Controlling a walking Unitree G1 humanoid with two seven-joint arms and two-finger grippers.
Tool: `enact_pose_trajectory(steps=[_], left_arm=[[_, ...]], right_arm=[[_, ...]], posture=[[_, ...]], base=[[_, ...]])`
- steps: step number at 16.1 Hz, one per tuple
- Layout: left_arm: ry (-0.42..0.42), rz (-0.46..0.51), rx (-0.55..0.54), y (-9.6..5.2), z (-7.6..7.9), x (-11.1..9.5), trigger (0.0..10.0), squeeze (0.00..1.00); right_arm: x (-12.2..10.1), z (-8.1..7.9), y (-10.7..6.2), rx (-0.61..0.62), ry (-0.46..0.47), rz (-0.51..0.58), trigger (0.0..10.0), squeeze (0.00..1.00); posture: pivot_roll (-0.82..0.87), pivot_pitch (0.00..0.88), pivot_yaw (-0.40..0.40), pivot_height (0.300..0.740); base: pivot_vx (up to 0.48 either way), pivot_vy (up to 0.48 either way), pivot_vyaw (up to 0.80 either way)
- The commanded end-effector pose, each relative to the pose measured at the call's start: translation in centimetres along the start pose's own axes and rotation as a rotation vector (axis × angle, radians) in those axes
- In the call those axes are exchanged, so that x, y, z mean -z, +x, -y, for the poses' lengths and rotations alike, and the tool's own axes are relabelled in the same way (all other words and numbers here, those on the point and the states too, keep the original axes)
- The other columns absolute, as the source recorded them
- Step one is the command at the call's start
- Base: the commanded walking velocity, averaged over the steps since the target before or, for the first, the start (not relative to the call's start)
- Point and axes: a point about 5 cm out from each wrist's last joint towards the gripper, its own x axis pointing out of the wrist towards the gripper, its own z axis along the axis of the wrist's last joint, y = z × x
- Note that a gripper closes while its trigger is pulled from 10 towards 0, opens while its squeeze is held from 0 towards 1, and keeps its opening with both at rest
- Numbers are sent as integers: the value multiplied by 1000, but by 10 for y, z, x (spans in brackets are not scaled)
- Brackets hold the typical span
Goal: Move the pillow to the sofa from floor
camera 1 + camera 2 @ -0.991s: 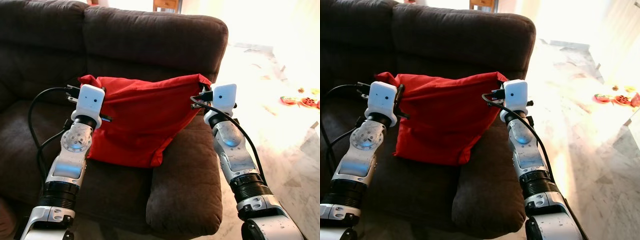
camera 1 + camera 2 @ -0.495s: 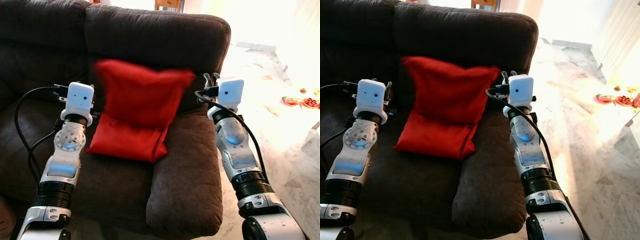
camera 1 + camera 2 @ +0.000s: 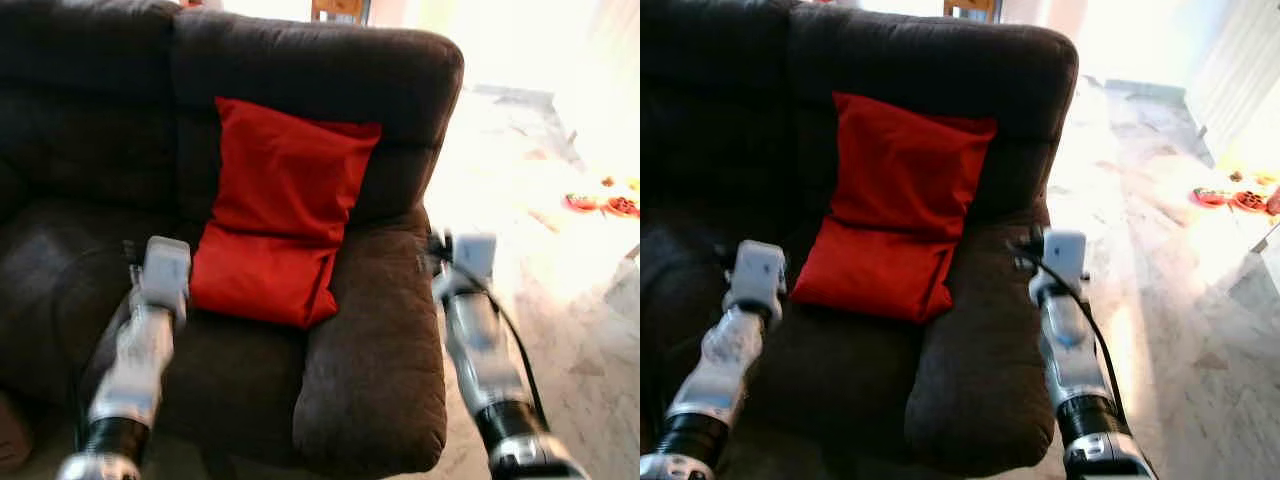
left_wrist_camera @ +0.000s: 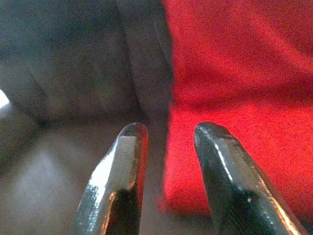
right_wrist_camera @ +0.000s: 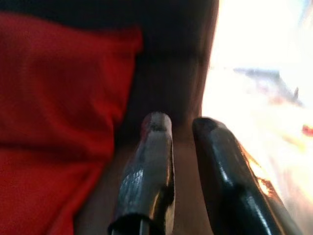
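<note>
So, status:
pillow (image 3: 280,215): red, on the sofa (image 3: 350,330). Upper half leans on the backrest, lower half folds fwd onto the seat cushion, next to the armrest on my R side. Off the floor (image 3: 1160,260).
L gripper (image 4: 166,142): empty, fingers (image 4: 124,161) apart w/ a narrow gap, nothing between them. Low over the seat cushion. Pillow's lower corner is just ahead of the tips, on the side of the R-hand finger in wrist cam; not touching. Dark seat and backrest seam ahead of the other finger.
R gripper (image 5: 181,127): empty too, fingers slightly parted, nothing pinched. Sits at the armrest, pillow off toward my L gripper's side of the tips, clear of it. Bright floor on the other side of the tips.
arms: both blurred in head cams, L wrist (image 3: 160,280) just beside the pillow's lower edge, R wrist (image 3: 465,260) by the outer side of the armrest.
bg: marble-look floor beyond my R gripper, very overexposed; small red items (image 3: 600,203) on it well away from the sofa, too small to ID.
</note>
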Motion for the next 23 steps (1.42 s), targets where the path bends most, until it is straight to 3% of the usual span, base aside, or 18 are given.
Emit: enact_pose_trajectory(steps=[1, 2, 4, 5, 7, 11, 14, 17, 23], left_arm=[[-45, -74, 55, -7, 12, 20, 10000, 0], [-139, -202, 84, -18, 23, 48, 10000, 0], [-175, -281, 82, -27, 28, 67, 10000, 0], [-175, -350, 90, -38, 33, 85, 10000, 0], [-178, -412, 132, -48, 42, 99, 10000, 0], [-134, -475, 151, -60, 46, 114, 10000, 0], [-103, -498, 104, -64, 41, 121, 10000, 0], [-163, -508, 67, -66, 38, 124, 10000, 0], [-167, -553, 59, -76, 36, 133, 10000, 0]], right_arm=[[24, 10, -9, 26, 43, -94, 10000, 0], [54, 18, -24, 45, 92, -208, 10000, 0], [73, 21, -36, 46, 83, -288, 10000, 0], [90, 22, -48, 20, 49, -355, 10000, 0], [106, 25, -60, 17, 5, -435, 10000, 0], [127, 29, -80, 34, 7, -542, 10000, 0], [137, 24, -91, 21, 9, -588, 10000, 0], [141, 22, -95, 9, 6, -606, 10000, 0], [143, 22, -98, 16, 15, -616, 10000, 0]], posture=[[93, 35, -72, 740], [94, 33, -73, 740], [92, 33, -71, 740], [89, 33, -71, 740], [88, 32, -71, 740], [91, 26, -73, 740], [83, 15, -70, 740], [91, 4, -73, 740], [85, 0, -72, 740]], base=[[0, 0, 0], [0, 0, 0], [0, 0, 0], [0, 0, 0], [0, 0, 0], [0, 0, 0], [0, 0, 0], [0, 0, 0], [0, 0, 0]])
